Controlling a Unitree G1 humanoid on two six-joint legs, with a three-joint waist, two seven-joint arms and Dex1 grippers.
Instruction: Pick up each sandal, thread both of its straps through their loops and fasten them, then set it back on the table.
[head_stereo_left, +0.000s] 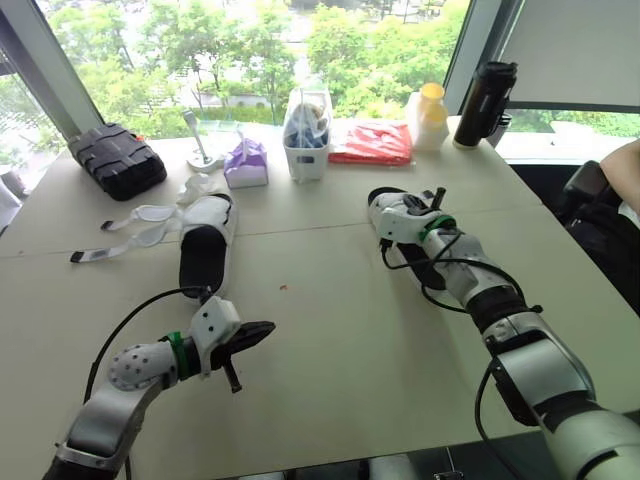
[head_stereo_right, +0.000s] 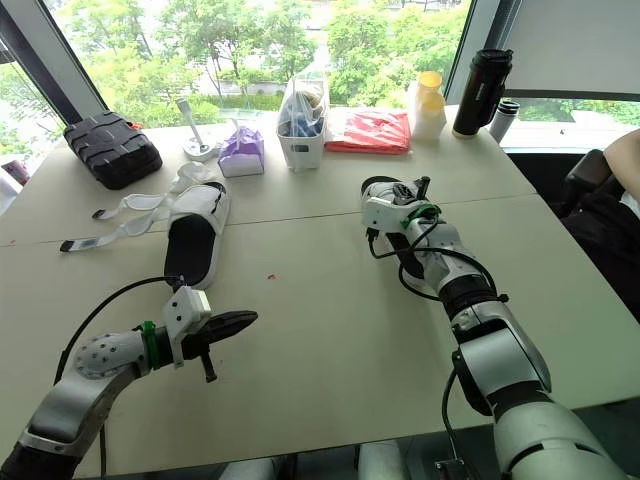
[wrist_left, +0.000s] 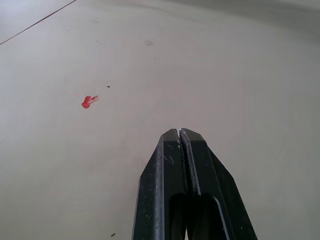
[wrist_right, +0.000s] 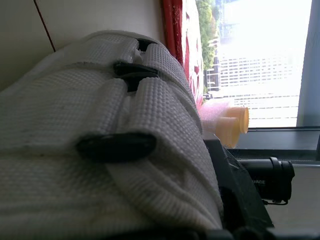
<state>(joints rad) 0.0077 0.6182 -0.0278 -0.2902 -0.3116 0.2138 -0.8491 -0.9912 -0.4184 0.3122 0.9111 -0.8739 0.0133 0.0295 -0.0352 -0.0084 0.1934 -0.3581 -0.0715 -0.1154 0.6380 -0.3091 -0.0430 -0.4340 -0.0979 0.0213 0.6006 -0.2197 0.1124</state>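
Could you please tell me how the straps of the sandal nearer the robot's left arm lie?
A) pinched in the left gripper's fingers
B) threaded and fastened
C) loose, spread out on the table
C: the sandal has its two white straps trailing unfastened over the table, apart from the shut left gripper.

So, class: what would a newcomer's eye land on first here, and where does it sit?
A white sandal lies on the left of the table, its two straps splayed loose. On the right, the right gripper is at the other sandal, whose straps pass through black loops. The left gripper hovers over bare table, fingers shut.
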